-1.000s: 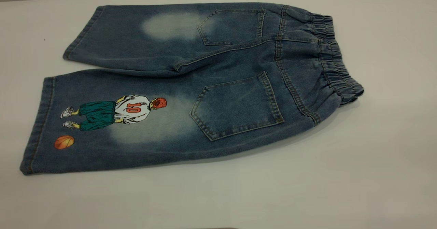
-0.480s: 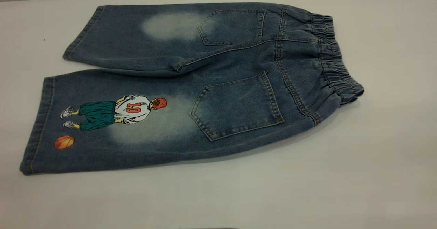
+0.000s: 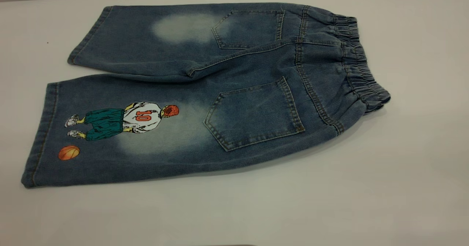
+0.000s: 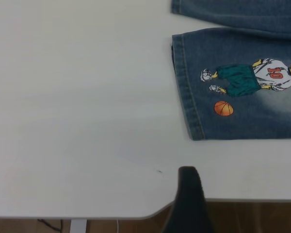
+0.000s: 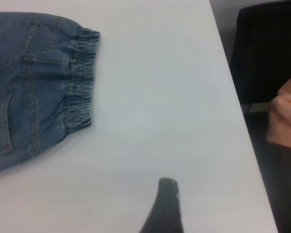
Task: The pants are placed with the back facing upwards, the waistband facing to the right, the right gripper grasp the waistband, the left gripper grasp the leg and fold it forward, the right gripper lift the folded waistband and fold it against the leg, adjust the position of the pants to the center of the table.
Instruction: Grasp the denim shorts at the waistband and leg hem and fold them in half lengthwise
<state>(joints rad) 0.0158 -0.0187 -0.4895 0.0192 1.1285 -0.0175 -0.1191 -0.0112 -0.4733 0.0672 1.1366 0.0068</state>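
The pants [image 3: 205,92] are faded denim cloth; the table [image 3: 403,183] is smooth, matt white.

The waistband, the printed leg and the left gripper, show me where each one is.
the waistband [image 3: 361,64], exterior view, on the gathered elastic ruffle.
the leg [image 3: 121,136], exterior view, on the pale denim below the player print.
the left gripper [image 4: 190,194], left wrist view, on the one black finger showing.
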